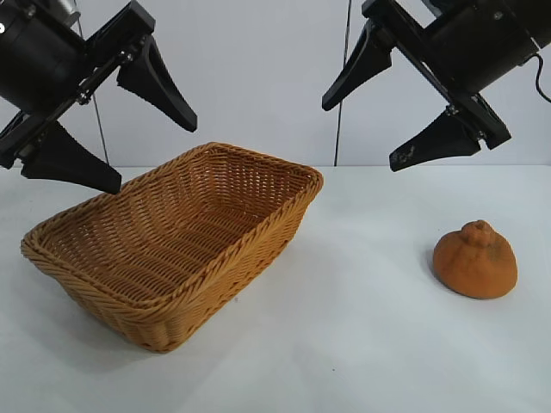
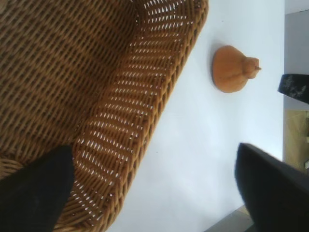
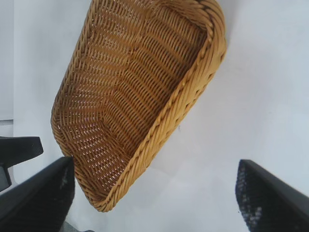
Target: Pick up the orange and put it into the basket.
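On the white counter (image 1: 362,344) the basket (image 1: 176,245) sits left of centre, braided rim angled toward the back wall (image 1: 258,77). The orange (image 1: 475,259) rests well apart to the right — bare surface between them and in front. Left tool (image 1: 151,142) hangs above the basket's left end, fingers spread, empty. Right tool (image 1: 360,133) hangs high, above and to the left of the orange — spread, empty.
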`<move>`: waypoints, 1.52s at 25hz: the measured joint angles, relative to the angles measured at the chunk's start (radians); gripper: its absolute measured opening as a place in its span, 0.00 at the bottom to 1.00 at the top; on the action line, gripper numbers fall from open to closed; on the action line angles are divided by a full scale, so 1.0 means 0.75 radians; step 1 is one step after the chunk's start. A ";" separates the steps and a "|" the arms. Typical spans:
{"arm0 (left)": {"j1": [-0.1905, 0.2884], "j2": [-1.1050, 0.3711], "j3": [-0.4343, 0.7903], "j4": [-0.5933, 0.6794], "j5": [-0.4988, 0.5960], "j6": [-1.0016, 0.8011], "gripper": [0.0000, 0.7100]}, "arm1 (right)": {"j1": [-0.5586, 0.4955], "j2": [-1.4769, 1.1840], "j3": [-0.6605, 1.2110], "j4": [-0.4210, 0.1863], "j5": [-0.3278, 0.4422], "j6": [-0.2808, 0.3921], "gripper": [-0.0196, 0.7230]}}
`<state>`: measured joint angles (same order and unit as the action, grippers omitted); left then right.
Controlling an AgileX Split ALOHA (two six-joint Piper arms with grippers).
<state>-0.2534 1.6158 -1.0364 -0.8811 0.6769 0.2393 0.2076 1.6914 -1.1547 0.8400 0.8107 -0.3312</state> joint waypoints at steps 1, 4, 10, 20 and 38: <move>0.000 0.000 0.000 0.000 0.000 0.000 0.90 | 0.000 0.000 0.000 0.000 0.000 0.000 0.86; 0.000 0.000 0.000 0.000 -0.001 0.000 0.90 | 0.000 0.000 0.000 0.000 0.000 0.001 0.86; 0.000 0.000 0.000 0.000 -0.001 0.000 0.90 | 0.000 0.000 0.000 0.000 0.020 0.001 0.86; 0.000 0.000 0.000 0.000 -0.001 0.000 0.90 | 0.000 0.000 0.000 -0.001 0.021 0.001 0.86; 0.128 -0.101 0.000 0.355 0.176 -0.278 0.90 | 0.000 0.000 0.000 -0.003 0.044 0.001 0.86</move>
<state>-0.1577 1.5400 -1.0364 -0.6150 0.8086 0.0310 0.2076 1.6914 -1.1547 0.8379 0.8435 -0.3304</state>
